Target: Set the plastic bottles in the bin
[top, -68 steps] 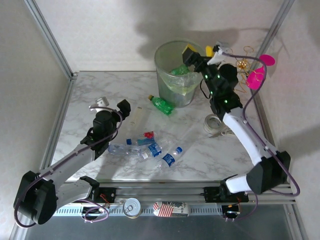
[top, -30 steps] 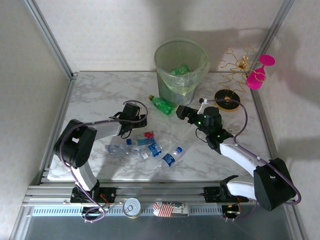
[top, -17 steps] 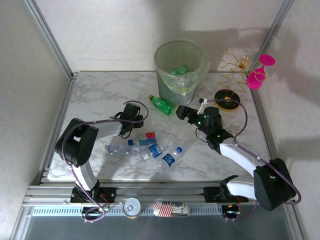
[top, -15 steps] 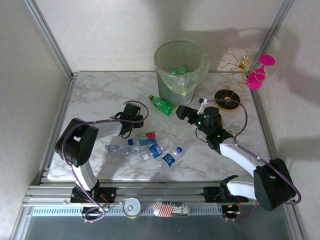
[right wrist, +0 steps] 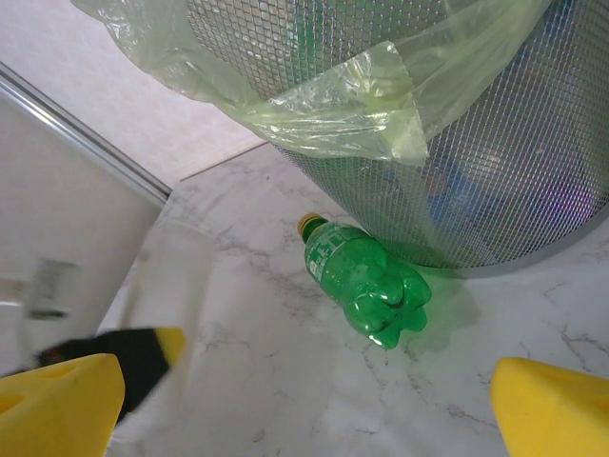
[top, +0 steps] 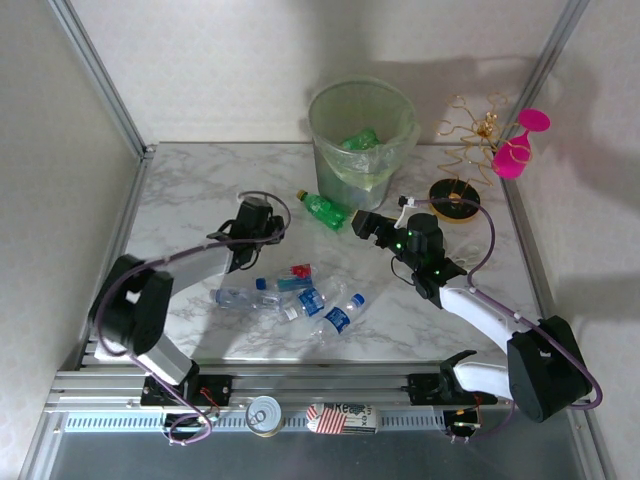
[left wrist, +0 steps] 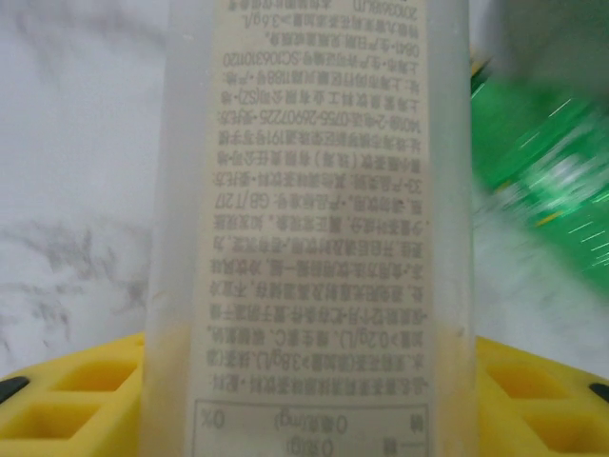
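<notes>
On the bench: clear blue-labelled plastic bottles [top: 300, 298] lie clustered between the arms.
Left pincer [top: 258, 225]: clenched on a frosted pale plastic bottle [left wrist: 314, 238] with printed text.
Right pincer [top: 362, 222]: spread wide, empty, facing a green plastic bottle [right wrist: 366, 281].
Green plastic bottle: on its side, just beside the foot of the tall pale green translucent bin [top: 362, 130].

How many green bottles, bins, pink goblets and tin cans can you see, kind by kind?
Green bottles: 2, a loose green bottle and a binned green bottle
Bin: 1
Pink goblet: 1
Tin can: 1
Total: 5
</notes>
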Controlling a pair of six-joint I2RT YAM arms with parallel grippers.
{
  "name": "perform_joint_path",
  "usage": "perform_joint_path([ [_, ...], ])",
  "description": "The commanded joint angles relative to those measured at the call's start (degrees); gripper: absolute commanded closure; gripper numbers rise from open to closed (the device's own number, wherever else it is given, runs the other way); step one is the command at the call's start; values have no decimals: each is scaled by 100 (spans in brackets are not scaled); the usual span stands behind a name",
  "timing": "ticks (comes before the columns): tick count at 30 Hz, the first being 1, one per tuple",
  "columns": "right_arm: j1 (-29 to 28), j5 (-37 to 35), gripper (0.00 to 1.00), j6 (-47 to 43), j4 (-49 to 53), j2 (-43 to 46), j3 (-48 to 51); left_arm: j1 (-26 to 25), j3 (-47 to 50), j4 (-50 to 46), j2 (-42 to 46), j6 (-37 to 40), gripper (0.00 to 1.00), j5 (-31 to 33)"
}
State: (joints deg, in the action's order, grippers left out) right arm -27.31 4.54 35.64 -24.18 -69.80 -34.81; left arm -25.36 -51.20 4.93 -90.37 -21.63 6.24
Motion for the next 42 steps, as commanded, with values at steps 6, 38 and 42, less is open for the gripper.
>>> perform_joint_path([
  [6, -46, -76, 1, 93, -270, -95, 10, -39, -280, 1085, 1422, -243, 58, -202],
  [38, -29, -744, 1, -59, 261, 855, 506, -828, -9150, -826, -4254, -249, 55, -1694],
  [42, -14, -759, 1, -156, 363, 853, 467, -856, -9171, -717, -4442, -289, 53, -1475],
])
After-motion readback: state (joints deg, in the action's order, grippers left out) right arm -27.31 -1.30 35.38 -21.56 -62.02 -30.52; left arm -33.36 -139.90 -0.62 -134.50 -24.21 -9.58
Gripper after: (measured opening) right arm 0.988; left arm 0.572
